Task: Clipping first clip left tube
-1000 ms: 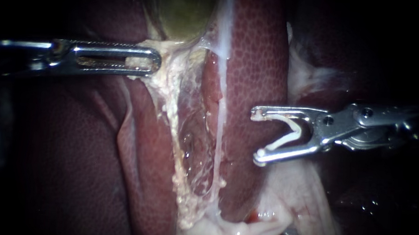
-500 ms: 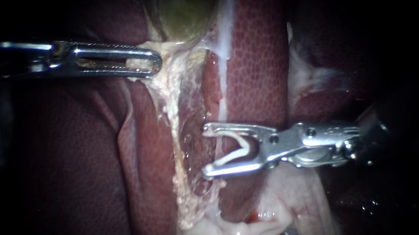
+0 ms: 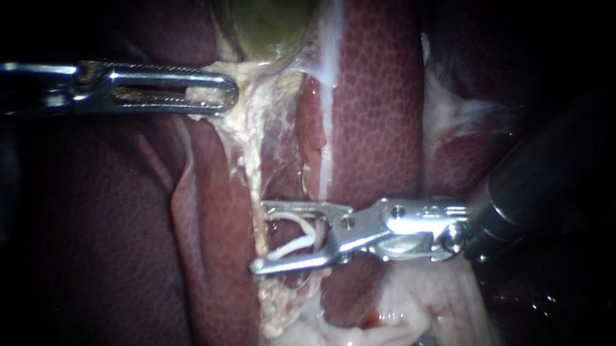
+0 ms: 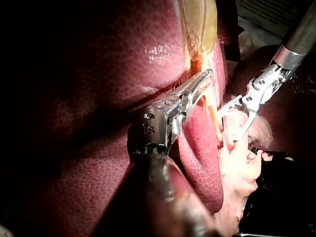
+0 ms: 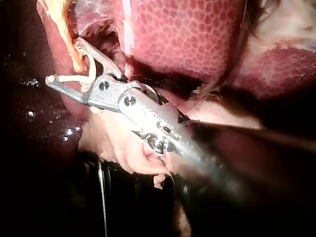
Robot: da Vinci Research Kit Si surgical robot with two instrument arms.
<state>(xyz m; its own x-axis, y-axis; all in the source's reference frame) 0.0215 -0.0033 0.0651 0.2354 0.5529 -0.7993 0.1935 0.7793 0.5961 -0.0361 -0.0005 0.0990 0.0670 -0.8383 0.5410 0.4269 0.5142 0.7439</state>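
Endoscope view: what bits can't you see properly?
- Left tube: endoscope view, the right tool and its clip cover part of it.
- Right tool's shaft: endoscope view, dark, blurred, cut off by the edge.
- Tissue held by the left tool: endoscope view, mostly under the tool.

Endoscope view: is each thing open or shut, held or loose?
Left instrument: shut on tissue.
Right instrument: spread wide, holding the clip.
Clip: open, not squeezed yet.
Left tube: bare, no clip on it.
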